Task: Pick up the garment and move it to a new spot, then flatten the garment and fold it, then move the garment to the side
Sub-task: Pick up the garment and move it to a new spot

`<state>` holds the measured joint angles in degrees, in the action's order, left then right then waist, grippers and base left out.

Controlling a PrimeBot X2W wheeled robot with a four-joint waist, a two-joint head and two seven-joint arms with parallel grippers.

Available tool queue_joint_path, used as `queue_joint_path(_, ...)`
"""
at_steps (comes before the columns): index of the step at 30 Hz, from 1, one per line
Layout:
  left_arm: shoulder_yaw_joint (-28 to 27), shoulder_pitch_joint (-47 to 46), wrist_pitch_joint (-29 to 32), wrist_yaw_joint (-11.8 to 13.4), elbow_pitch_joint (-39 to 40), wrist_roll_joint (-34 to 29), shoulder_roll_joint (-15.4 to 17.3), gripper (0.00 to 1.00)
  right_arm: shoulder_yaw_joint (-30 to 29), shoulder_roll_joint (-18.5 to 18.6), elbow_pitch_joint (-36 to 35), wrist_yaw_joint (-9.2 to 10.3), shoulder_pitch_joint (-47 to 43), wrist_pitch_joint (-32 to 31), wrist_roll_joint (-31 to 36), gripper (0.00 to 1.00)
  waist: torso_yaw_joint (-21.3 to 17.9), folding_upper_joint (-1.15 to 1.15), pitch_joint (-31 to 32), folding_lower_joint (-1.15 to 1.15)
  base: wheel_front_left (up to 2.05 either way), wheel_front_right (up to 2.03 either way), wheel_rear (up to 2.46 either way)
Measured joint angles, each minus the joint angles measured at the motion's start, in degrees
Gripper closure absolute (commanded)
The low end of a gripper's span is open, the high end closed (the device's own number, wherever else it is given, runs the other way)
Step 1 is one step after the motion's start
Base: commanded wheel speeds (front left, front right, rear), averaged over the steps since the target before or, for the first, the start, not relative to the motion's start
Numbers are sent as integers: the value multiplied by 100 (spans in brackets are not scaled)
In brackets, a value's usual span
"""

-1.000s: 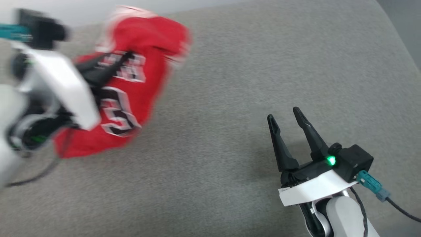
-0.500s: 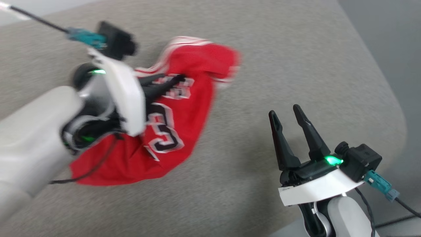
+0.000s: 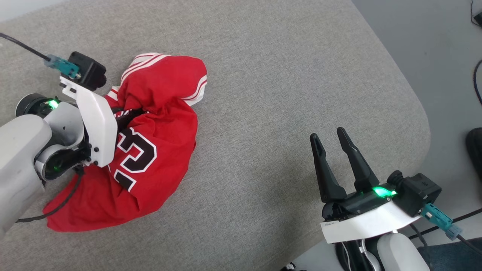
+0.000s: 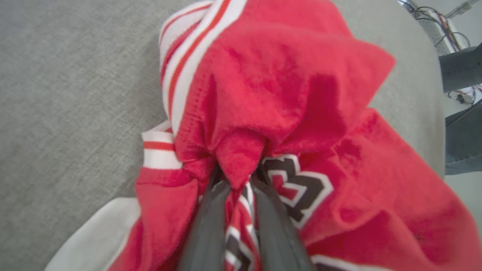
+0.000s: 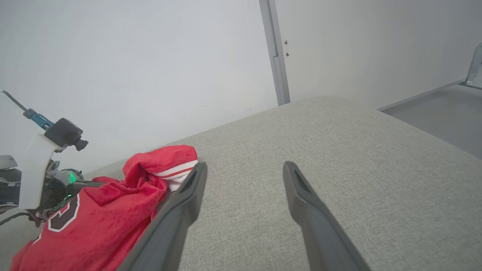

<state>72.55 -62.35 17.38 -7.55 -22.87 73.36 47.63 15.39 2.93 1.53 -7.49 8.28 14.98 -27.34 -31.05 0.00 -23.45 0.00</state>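
Item: red short-sleeved sports jersey (image 3: 158, 162) with white striped trim, bunched at the left of the grey fabric-covered table (image 3: 282, 94), one fold pinched in my closed left jaws, apparently for carrying; my right jaws spread and empty, near right, in reserve.

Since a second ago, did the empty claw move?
Yes. The right gripper has moved toward the grey cushion's rounded right edge, which lay much farther off a second ago.

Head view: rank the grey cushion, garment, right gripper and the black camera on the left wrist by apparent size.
1. grey cushion
2. garment
3. right gripper, though it may look larger from being nearer the lens
4. black camera on the left wrist
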Motion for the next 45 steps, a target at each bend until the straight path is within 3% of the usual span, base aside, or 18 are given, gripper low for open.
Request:
queue_joint_path(8,-54,16,277,0,130,-612,36,100,0,0,-59,0,59,0,-33,0,-23,0,-131,0,0,0,0)
queue_joint_path(9,-49,8,255,0,136,-611,13,71,-32,0,-57,0,59,0,-32,0,2,0,-127,0,0,0,0)
queue_joint_path(10,-37,3,211,0,149,-611,-15,30,-63,1,-47,0,58,0,-26,0,36,0,-117,0,0,0,0)
queue_joint_path(11,-18,-3,149,0,169,-610,-47,0,-87,1,-24,0,59,-1,2,0,79,0,-100,0,0,0,0)
queue_joint_path(16,79,-40,-331,0,470,-434,-155,0,-282,1,140,0,116,0,241,0,410,0,53,0,0,0,0)
queue_joint_path(24,69,151,-1659,0,1010,170,-225,0,-635,-3,598,0,265,-1,933,0,1244,0,428,0,0,0,0)
queue_joint_path(29,-4,842,-2811,0,653,580,-307,0,-866,-4,937,0,290,-1,1357,0,1781,0,728,0,0,0,0)
queue_joint_path(34,-293,1814,-3214,0,135,877,-565,0,-1191,-7,1155,0,174,0,1630,0,2259,0,1085,0,0,0,0)
queue_joint_path(40,-1634,3087,-3233,0,-488,274,-983,0,-1629,-4,1223,0,-163,-1,1848,0,2773,0,1520,0,0,0,0)
queue_joint_path(45,-2903,4228,-3234,0,-651,-747,-1368,0,-1862,-4,1259,0,-578,-1,1917,0,3068,0,1922,0,0,0,0)
